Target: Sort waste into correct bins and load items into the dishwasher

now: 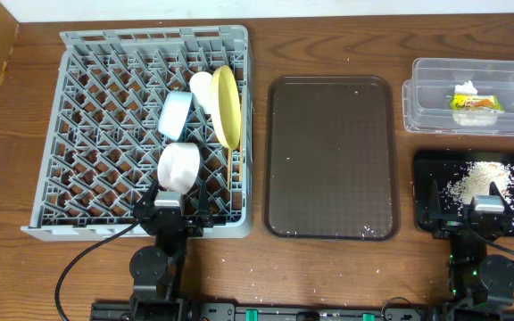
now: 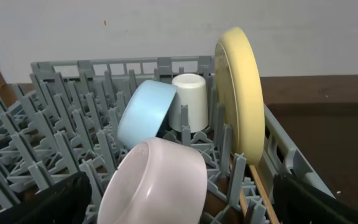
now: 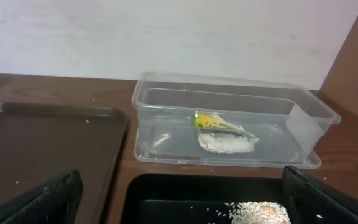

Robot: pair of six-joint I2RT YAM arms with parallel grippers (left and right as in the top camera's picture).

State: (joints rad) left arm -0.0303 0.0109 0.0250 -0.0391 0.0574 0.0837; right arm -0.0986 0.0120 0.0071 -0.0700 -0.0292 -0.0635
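The grey dish rack (image 1: 87, 134) holds the yellow plate (image 1: 226, 105) on edge, the white cup (image 1: 202, 86), the light blue bowl (image 1: 175, 114), the pale pink bowl (image 1: 178, 167) and the chopsticks (image 1: 233, 174). In the left wrist view the pink bowl (image 2: 157, 183) lies between my open left fingers (image 2: 179, 211), with the blue bowl (image 2: 145, 112), cup (image 2: 189, 99) and plate (image 2: 241, 93) behind. The crumpled wrapper (image 1: 473, 103) lies in the clear tub (image 1: 426, 94). Rice (image 1: 476, 178) is piled in the black tray (image 1: 431, 174). My right gripper (image 1: 484, 214) is open and empty over the black tray's near edge.
The dark brown serving tray (image 1: 331, 156) sits between rack and bins, with a few rice grains on it. Stray grains lie on the wooden table near the front edge. In the right wrist view the tub (image 3: 229, 124) stands behind the black tray (image 3: 185, 196).
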